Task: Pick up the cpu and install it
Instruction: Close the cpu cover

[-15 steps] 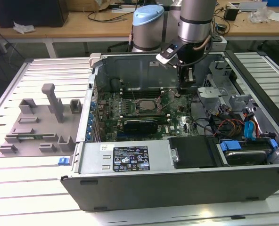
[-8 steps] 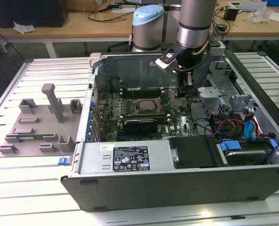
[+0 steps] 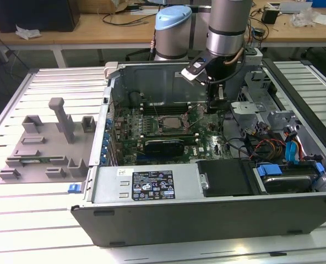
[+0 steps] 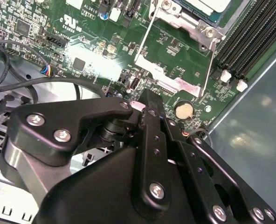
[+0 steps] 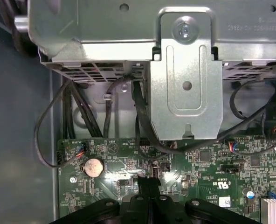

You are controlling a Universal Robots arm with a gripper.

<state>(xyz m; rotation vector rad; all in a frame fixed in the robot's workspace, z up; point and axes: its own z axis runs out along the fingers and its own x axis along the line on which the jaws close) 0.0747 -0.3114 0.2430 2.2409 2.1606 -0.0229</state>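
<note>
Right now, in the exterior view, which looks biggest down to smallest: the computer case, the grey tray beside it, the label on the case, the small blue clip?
Largest to smallest:
computer case
grey tray
label
blue clip
The gaps are plain; no ties.

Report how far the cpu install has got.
Done, it seems: a silver-topped chip, likely the cpu, lies in the socket. In hand: nothing that shows; the pincer is shut, apparently empty, low over the motherboard near the coin cell. Left: the socket's metal frame looks swung open, so the cpu seems not yet clamped.
</note>
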